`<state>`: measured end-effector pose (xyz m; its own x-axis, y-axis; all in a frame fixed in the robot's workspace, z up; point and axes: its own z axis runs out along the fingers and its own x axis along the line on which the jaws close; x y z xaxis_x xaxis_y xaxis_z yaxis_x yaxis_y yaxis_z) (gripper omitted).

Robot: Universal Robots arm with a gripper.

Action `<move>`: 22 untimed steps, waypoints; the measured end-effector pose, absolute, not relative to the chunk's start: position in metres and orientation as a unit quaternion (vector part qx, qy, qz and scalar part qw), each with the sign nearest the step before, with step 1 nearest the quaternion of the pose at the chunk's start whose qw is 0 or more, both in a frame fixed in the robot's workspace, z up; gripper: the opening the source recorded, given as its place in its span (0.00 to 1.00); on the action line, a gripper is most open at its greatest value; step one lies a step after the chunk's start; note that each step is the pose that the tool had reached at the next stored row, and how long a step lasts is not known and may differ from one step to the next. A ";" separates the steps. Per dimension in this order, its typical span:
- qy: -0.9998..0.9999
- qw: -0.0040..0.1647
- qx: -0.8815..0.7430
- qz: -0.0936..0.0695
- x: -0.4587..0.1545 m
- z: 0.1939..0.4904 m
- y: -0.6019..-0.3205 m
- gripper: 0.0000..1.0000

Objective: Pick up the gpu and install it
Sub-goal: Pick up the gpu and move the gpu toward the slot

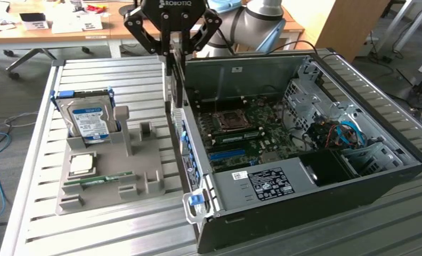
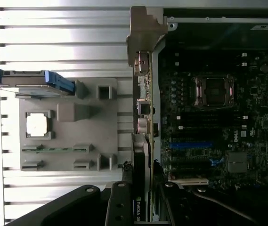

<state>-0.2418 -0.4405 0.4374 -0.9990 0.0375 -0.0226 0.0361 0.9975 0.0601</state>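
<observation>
In the exterior view, your black two-fingered claw [image 1: 172, 50] hangs at the top of the scene, closed on the gpu [image 1: 172, 80], a thin dark expansion card seen edge-on. The card hangs straight down from the fingers in the air, along the wall of the open black computer case [image 1: 303, 218] that faces the exterior view's left. It is not seated on the board inside. Beside the case, on the exterior view's left, a grey moulded parts tray [image 1: 147, 160] rests on the ribbed aluminium table [image 1: 90, 229]. It holds a boxy silver hard drive with a blue label [image 1: 90, 121] standing upright, a square silver processor chip [image 1: 81, 164] lying flat, and a slim green memory stick [image 1: 97, 181] lying beside the chip.

In the wrist view, you look along the gpu [image 2: 141, 160] from the claw [image 2: 141, 188], with dark fingers [image 2: 119, 197] pressed against both faces of the card. Its silver-grey metal end bracket [image 2: 142, 33] is at the far end. The card runs along the case wall, between the grey tray [image 2: 110, 132] and the dark motherboard [image 2: 218, 122]. A blue expansion slot [image 2: 190, 145] on that board lies near the card and is not touching it.
</observation>
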 end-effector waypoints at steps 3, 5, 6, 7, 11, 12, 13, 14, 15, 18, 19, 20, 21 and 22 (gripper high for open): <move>0.999 0.012 0.018 0.030 -0.237 0.437 -0.441 0.27; 0.999 0.012 0.018 0.030 -0.234 0.437 -0.441 0.27; 0.999 0.012 0.018 0.030 -0.232 0.437 -0.441 0.27; 0.999 0.012 0.018 0.030 -0.231 0.437 -0.441 0.27; 0.999 0.012 0.018 0.031 -0.226 0.437 -0.441 0.27; 0.999 0.012 0.018 0.031 -0.225 0.437 -0.441 0.27; 0.999 0.012 0.018 0.031 -0.224 0.437 -0.441 0.27; 0.999 0.012 0.018 0.031 -0.223 0.437 -0.441 0.27; 0.999 0.012 0.018 0.031 -0.222 0.437 -0.441 0.27; 0.999 0.012 0.018 0.031 -0.219 0.437 -0.441 0.27; 0.999 0.012 0.018 0.031 -0.218 0.437 -0.441 0.27; 0.999 0.012 0.018 0.031 -0.217 0.437 -0.441 0.27; 0.999 0.012 0.018 0.031 -0.215 0.437 -0.441 0.27; 0.999 0.012 0.018 0.031 -0.214 0.437 -0.441 0.27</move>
<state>-0.2143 -0.4405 0.4374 -0.9990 0.0375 -0.0225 0.0361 0.9974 0.0619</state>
